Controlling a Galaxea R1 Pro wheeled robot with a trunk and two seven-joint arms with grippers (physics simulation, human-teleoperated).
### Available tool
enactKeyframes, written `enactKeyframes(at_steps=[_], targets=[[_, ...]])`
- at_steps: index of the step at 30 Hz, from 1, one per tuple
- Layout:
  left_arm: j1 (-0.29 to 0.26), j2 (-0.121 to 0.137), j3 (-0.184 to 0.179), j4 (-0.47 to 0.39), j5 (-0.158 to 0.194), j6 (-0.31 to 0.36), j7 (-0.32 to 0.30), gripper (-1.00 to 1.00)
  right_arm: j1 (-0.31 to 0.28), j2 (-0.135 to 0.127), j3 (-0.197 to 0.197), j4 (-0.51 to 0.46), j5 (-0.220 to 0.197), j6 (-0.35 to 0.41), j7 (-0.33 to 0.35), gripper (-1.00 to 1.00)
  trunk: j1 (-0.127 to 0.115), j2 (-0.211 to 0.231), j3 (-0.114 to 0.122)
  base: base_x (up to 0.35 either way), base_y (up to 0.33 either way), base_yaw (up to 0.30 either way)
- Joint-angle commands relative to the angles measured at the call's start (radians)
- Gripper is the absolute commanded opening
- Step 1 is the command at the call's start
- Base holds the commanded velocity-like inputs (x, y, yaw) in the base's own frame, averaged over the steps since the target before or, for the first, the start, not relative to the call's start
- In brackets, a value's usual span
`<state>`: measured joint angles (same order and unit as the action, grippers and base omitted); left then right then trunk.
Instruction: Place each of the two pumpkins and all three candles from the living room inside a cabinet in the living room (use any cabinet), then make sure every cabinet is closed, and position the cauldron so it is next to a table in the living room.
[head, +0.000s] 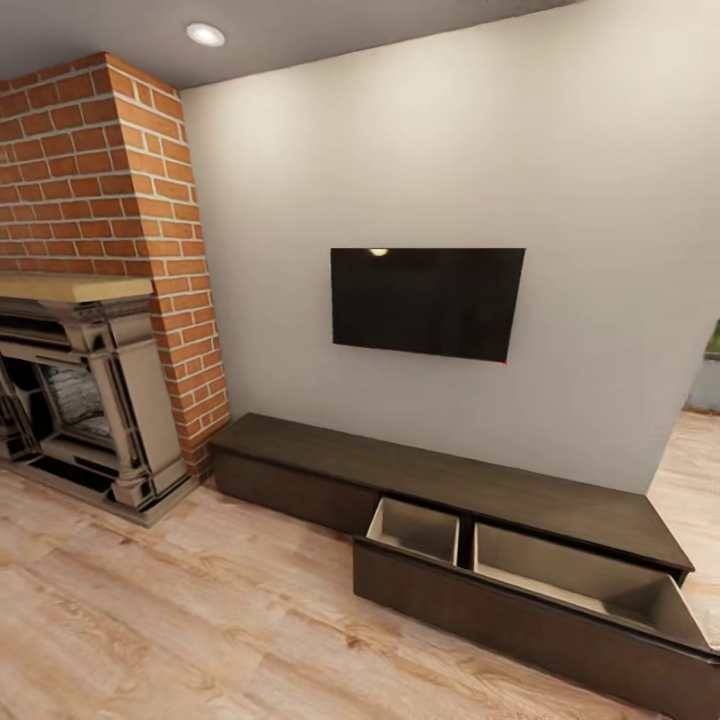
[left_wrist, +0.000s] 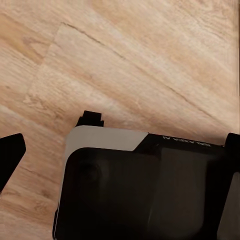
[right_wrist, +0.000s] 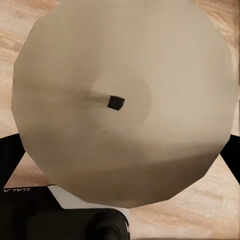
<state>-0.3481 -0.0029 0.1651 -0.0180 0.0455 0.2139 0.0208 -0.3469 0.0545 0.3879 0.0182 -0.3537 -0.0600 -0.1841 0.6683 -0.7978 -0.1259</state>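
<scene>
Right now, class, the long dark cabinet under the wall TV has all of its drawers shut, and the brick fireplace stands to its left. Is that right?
Not quite. In the head view the cabinet has one wide drawer pulled open at its right end, showing pale insides. The rest holds: it sits under the TV, with the brick fireplace to its left.

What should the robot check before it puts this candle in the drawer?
1. Candle sits between the right gripper fingers: ok.
2. Cabinet drawer pulled open: ok.
3. Room in the drawer: ok, the parts that show look bare.
4. Left gripper open and free: ok.
5. Drawer within the arm's reach: cannot tell.
6. Where the pumpkins are: cannot tell.
</scene>
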Motion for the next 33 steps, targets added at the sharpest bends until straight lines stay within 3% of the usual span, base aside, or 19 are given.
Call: enactKeyframes(at_steps=[1, 33], targets=[[0.0, 0.0, 0.005, -0.002, 0.005, 0.006, 0.002, 1.0, -0.001, 0.001, 0.009, 0.002, -0.01, -0.004, -0.002, -1.0, 0.0, -0.001, -0.002, 0.0, -0.001, -0.262], [0.0, -0.002, 0.005, -0.002, 0.005, 0.007, 0.002, 1.0, -0.001, 0.002, 0.009, 0.002, -0.01, -0.004, -0.002, -1.0, 0.0, -0.001, -0.002, 0.0, 0.0, -0.262]])
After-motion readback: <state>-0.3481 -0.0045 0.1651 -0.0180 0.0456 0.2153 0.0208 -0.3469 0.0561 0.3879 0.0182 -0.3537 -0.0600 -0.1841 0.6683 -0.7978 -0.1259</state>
